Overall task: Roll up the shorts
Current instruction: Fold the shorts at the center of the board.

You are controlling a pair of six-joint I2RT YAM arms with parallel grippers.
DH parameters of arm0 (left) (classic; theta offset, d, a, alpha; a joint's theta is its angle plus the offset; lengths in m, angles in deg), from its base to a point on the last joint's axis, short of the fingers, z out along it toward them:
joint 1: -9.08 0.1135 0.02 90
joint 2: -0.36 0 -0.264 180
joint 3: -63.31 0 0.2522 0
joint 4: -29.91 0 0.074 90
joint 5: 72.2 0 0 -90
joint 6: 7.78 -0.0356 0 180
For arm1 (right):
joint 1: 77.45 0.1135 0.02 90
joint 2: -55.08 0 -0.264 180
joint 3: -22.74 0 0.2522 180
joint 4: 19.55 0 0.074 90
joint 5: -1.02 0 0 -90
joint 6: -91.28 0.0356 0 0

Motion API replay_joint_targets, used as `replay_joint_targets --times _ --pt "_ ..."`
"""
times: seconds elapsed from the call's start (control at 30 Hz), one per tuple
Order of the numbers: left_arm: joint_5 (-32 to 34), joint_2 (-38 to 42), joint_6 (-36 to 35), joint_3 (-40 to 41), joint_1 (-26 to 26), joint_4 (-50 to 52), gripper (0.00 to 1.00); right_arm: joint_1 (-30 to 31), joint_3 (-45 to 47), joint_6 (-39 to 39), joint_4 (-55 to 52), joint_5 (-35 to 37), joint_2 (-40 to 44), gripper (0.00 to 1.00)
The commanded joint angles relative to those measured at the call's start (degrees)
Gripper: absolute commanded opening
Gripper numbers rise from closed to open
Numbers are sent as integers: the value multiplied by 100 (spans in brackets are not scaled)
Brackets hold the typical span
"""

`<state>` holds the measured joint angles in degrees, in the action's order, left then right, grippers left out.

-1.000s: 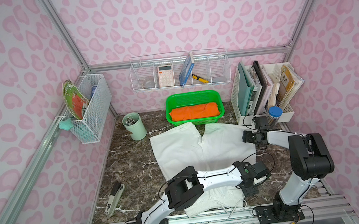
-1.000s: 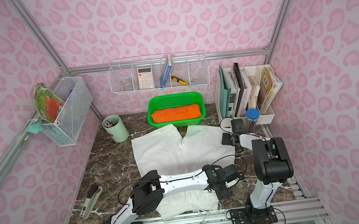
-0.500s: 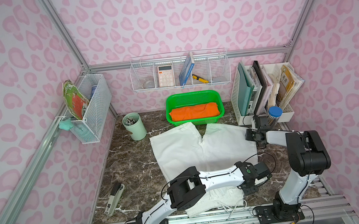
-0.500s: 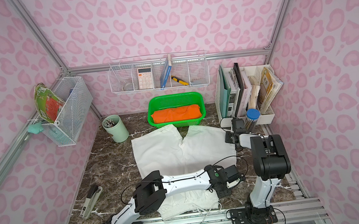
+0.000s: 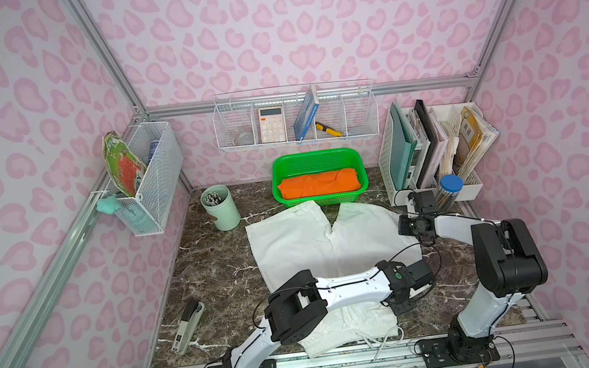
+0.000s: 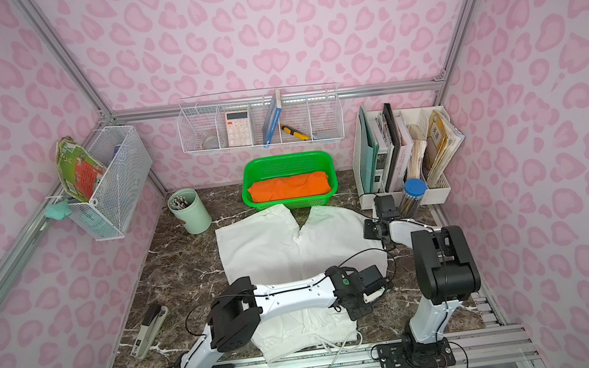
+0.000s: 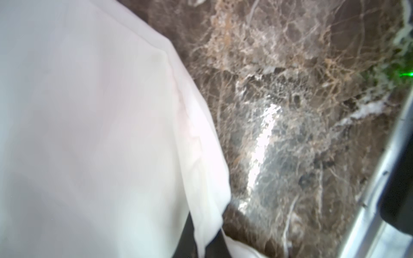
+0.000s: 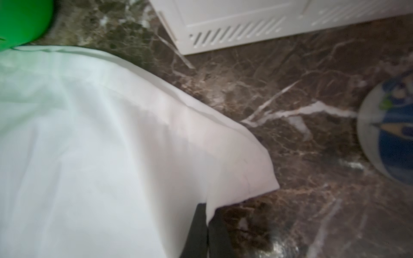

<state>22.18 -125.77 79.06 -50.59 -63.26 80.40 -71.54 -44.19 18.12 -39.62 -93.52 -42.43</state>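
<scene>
Now pinching shorts (image 5: 303, 240) edge tight in left gripper (image 7: 201, 241) and right gripper (image 8: 206, 234); likely needing level lifting, keeping cloth between them taut.

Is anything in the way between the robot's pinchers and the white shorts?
No, nothing visible. The left gripper and the right gripper are each already shut on an edge of the shorts.

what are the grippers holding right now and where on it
Both hold the shorts: the right gripper pinches a leg's outer edge by the hem corner, the left gripper pinches the same side edge nearer the waistband.
</scene>
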Motion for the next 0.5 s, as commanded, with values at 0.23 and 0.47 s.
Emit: replay_joint_targets --times 0.23,0.47 --pt "732 1587 158 1240 132 -1381 0 840 -652 -526 -330 -467 866 0" --pt "1277 2811 679 2382 322 -1659 0 1778 -1370 -796 -201 -1351 806 0"
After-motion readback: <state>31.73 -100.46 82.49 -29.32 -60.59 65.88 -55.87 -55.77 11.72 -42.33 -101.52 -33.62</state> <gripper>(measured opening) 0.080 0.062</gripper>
